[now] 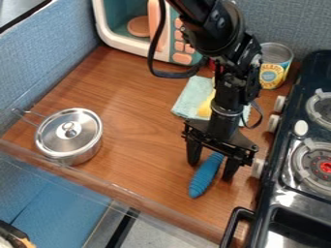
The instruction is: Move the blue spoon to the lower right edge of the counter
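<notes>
Blue spoon under the gripper; handle runs one to seven o'clock (twelve = top of view).

Blue spoon (205, 177) lies on the counter (123, 138), directly below the gripper (211, 171), ribbed handle end pointing out to seven o'clock; far end hidden beneath the gripper. Gripper released: fingers (193, 154) spread, one on the handle's ten o'clock side, the other on its four o'clock side, nothing grasped. Finger line crosses the long axis nearly square, so, est., closing needs little or no wrist turn. Goal, the counter's lower right edge, is at about five o'clock from here; the stove (262, 213) borders that route at three to four o'clock. Labels: can (276, 54) at one o'clock carries a yellow-and-blue printed label; wording not recorded.
</notes>
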You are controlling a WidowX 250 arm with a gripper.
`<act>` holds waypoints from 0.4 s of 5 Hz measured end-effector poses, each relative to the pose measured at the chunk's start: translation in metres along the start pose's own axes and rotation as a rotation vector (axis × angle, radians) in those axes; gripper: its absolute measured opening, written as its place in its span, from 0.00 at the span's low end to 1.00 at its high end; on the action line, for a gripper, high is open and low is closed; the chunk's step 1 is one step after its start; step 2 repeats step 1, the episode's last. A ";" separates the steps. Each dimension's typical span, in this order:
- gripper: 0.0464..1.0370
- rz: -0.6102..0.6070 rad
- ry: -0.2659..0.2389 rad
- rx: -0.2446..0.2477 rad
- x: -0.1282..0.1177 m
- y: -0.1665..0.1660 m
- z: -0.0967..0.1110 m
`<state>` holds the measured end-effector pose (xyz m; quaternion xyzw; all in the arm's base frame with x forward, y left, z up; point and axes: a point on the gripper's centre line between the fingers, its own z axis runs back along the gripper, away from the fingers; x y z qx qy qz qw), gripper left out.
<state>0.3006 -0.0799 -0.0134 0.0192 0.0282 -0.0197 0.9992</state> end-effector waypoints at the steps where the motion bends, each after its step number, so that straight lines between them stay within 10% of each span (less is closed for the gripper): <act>1: 0.96 0.030 -0.087 0.020 -0.002 0.003 0.031; 2: 0.96 0.030 -0.087 0.020 -0.002 0.003 0.031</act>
